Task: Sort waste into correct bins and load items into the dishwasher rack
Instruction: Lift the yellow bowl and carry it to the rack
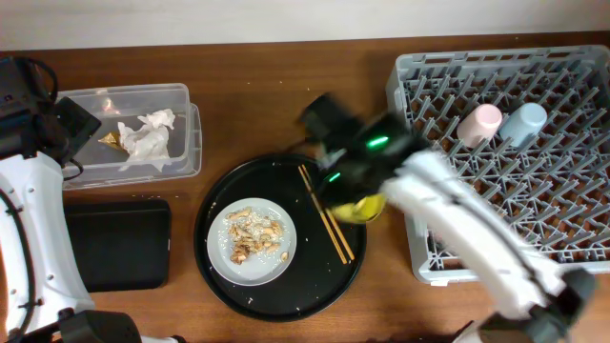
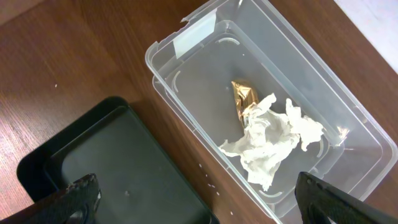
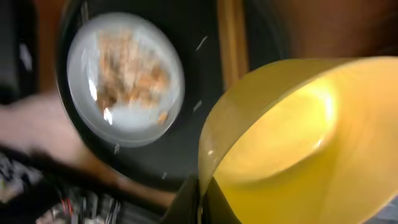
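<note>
On brown wood table (image 1: 286, 57) | left fingers (image 2: 81, 196) spread | right fingers (image 3: 186, 202) pinching yellow bowl (image 3: 298, 124) rim

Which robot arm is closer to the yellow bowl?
Right. The right end effector grips the yellow bowl by its rim, over the round black tray. The left end effector hovers far away, above the clear tub.

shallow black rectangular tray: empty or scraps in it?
Empty. The shallow black rectangular tray shows a bare floor in the left wrist view; the beige-brown food scraps sit on the grey-white round plate.
</note>
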You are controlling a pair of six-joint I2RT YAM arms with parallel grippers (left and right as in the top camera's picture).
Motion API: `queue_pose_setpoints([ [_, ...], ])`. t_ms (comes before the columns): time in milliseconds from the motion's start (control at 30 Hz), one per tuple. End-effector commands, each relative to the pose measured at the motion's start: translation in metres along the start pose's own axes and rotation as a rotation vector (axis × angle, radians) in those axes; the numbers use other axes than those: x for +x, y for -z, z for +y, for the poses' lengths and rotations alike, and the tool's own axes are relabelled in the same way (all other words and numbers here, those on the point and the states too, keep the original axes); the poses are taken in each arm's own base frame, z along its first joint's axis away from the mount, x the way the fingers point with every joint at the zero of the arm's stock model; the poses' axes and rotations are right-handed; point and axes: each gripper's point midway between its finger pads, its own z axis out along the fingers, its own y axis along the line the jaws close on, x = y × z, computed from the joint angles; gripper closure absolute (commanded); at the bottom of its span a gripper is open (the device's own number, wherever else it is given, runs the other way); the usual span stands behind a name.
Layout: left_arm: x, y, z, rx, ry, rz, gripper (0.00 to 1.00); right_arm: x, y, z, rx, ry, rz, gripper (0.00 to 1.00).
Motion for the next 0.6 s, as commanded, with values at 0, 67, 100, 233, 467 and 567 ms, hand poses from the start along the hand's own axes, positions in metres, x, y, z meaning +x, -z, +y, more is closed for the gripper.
queue_pose_setpoints([
  [0, -0.006, 0.006, 0.002, 0.003, 0.016, -0.024, 0.01, -0.024, 0.075, -0.069, 0.012, -0.077, -0.217, 0.96],
  [67, -0.006, 0.006, 0.002, 0.003, 0.016, -0.024, 0.01, -0.026, 0.099, -0.109, 0.016, -0.164, -0.284, 0.96],
  [100, -0.006, 0.006, 0.002, 0.003, 0.016, -0.024, 0.01, -0.026, 0.107, -0.126, 0.014, -0.193, -0.308, 0.96],
  [233, -0.006, 0.006, 0.002, 0.003, 0.016, -0.024, 0.01, -0.028, 0.128, -0.201, -0.024, -0.326, -0.397, 0.96],
  [467, -0.006, 0.006, 0.002, 0.003, 0.016, -0.024, 0.01, -0.049, 0.133, -0.276, -0.263, -0.402, -0.550, 0.96],
  [567, -0.006, 0.006, 0.002, 0.003, 0.016, -0.024, 0.01, -0.058, 0.115, -0.305, -0.382, -0.465, -0.553, 0.96],
])
